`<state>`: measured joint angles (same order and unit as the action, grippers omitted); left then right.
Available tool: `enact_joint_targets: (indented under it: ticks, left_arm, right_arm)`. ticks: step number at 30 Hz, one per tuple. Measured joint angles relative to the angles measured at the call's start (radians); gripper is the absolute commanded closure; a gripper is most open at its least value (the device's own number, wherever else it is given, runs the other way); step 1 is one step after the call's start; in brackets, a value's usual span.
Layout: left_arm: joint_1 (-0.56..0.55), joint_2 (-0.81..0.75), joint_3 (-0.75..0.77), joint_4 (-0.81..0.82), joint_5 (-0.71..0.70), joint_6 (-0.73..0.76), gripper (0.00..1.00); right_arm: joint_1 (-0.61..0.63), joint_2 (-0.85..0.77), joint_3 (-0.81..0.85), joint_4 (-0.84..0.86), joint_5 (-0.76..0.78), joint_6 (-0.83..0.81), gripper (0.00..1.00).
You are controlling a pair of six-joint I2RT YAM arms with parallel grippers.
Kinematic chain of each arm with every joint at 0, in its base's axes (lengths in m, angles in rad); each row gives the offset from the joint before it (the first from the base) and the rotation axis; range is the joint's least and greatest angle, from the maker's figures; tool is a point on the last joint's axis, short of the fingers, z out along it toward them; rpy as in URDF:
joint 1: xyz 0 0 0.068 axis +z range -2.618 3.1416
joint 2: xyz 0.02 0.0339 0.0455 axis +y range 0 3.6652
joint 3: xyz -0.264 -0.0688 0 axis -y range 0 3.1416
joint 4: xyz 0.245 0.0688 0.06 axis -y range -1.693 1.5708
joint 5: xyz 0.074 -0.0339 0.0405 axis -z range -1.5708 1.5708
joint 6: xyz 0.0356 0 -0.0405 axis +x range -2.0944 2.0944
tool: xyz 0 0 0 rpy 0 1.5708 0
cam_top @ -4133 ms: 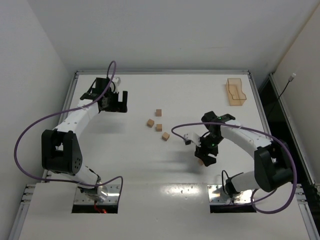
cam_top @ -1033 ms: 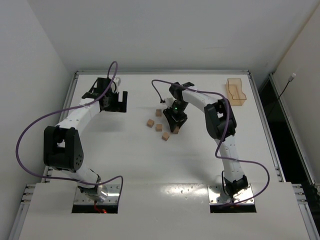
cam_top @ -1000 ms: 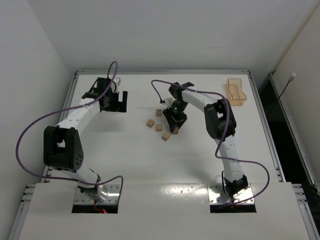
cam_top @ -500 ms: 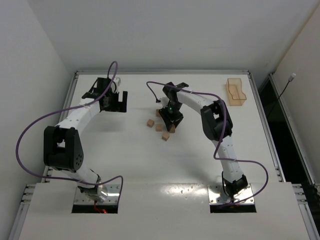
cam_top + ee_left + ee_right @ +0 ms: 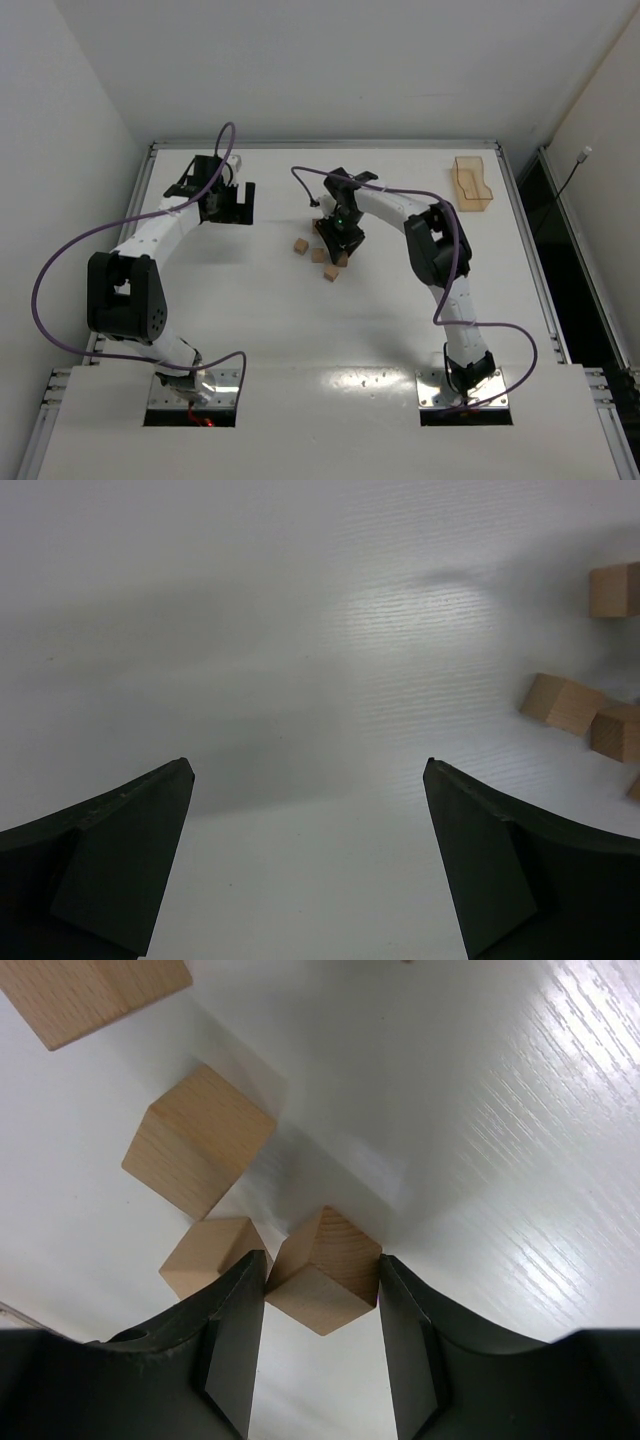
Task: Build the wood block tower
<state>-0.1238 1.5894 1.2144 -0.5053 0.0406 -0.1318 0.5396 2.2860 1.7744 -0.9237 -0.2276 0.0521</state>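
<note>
Right claw (image 5: 320, 1268) opens around one wood block (image 5: 325, 1288).

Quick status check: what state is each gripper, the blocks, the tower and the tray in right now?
Left gripper: open, empty, over bare table.
Right gripper: opening around one wood block.
Loose wood blocks: lying on the table, none seen stacked.
Tower: not yet started.
Tray: upright at the far right corner, looks empty.
</note>
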Motion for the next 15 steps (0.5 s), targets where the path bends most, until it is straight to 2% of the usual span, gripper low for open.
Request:
enact_joint_targets:
  ticks: [1, 2, 6, 8, 15]
  left_arm:
    - [0.0, 0.0, 0.0, 0.0, 0.0, 0.0, 0.0]
    - [0.0, 0.0, 0.0, 0.0, 0.0, 0.0, 0.0]
    - [0.0, 0.0, 0.0, 0.002, 0.0, 0.0, 0.0]
    - [0.0, 0.0, -0.001, 0.003, 0.0, 0.0, 0.0]
    - [0.0, 0.0, -0.003, 0.008, 0.006, 0.0, 0.0]
  right_arm:
    - [0.0, 0.0, 0.0, 0.002, -0.001, 0.0, 0.54]
    - [0.001, 0.0, 0.0, 0.005, -0.002, -0.001, 0.49]
    - [0.001, -0.011, -0.026, 0.031, -0.013, -0.003, 0.41]
    - [0.001, -0.023, -0.039, 0.04, -0.014, -0.003, 0.33]
    - [0.0, -0.154, -0.107, 0.117, -0.012, -0.003, 0.28]
